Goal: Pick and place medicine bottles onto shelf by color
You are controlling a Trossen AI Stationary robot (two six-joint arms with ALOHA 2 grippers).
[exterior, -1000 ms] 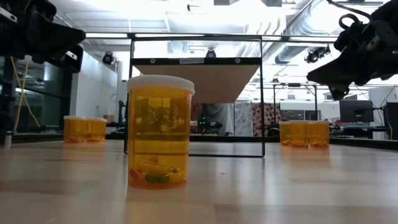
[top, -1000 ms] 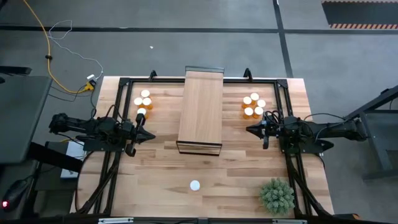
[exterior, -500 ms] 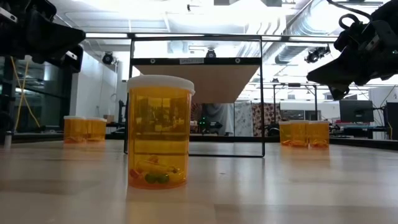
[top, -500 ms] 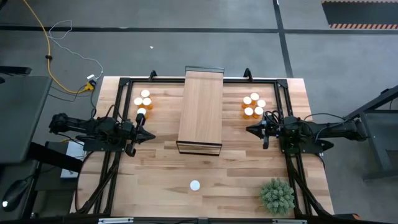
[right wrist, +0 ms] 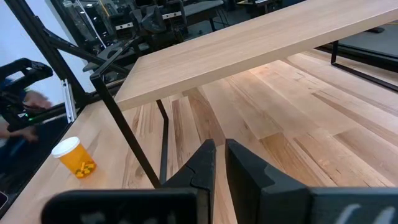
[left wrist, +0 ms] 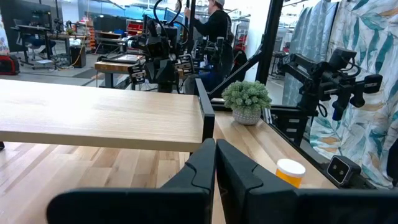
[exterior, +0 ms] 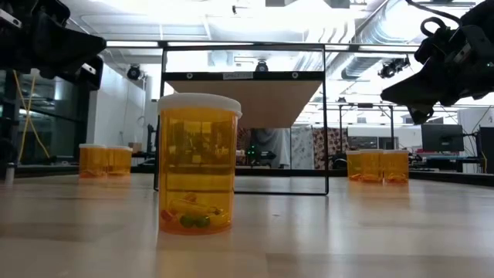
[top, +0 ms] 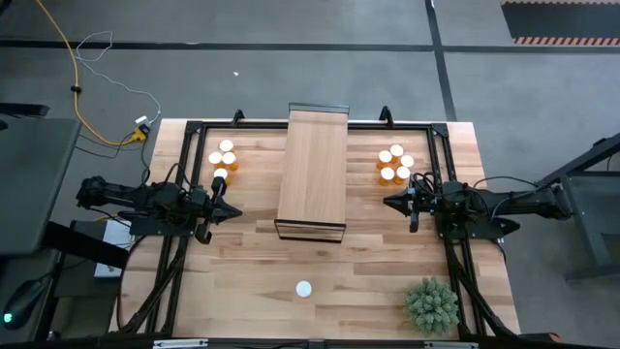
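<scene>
Orange medicine bottles [top: 222, 160] stand upright just beyond the left pincer [top: 232, 210], toward the tabletop's far edge. Another cluster [top: 395, 164] sits likewise beyond the right pincer [top: 390, 203]. Both pincers are closed, empty, flanking the shelf [top: 313, 170].

Two dark jointed arms, black cabled, tapering pointed pincers.

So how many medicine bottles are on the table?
10: four bottles left of the shelf, five right of it, one alone in front. Clusters may hide more.
</scene>
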